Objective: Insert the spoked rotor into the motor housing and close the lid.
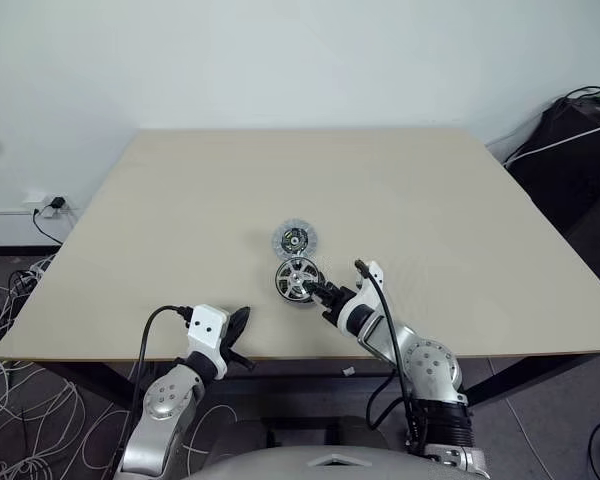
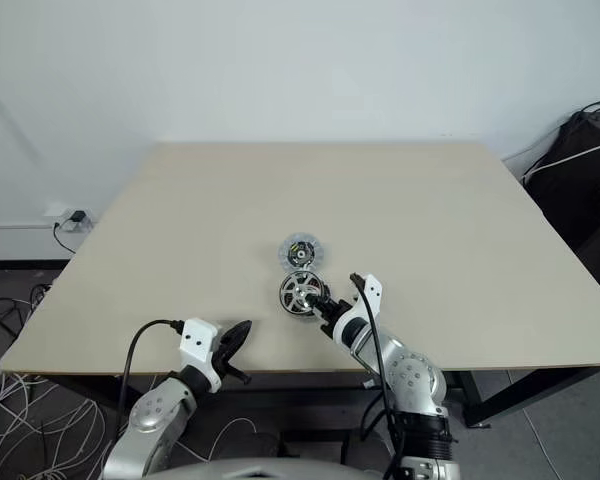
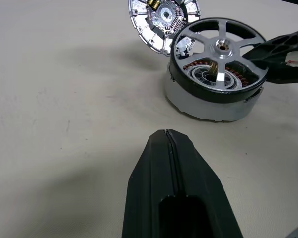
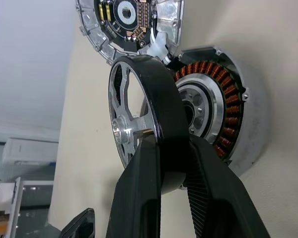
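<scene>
The right gripper (image 4: 175, 163) pinches the rotor (image 4: 146, 116) just above the housing (image 3: 213, 96), not seated; lid (image 1: 294, 239) just beyond, off; left gripper (image 3: 171, 163) closed, empty

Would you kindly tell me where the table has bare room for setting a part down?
The table is bare along its far edge and both side edges. It is crowded only near the front middle, where the lid, the housing and the right claw gripping the rotor sit.
</scene>
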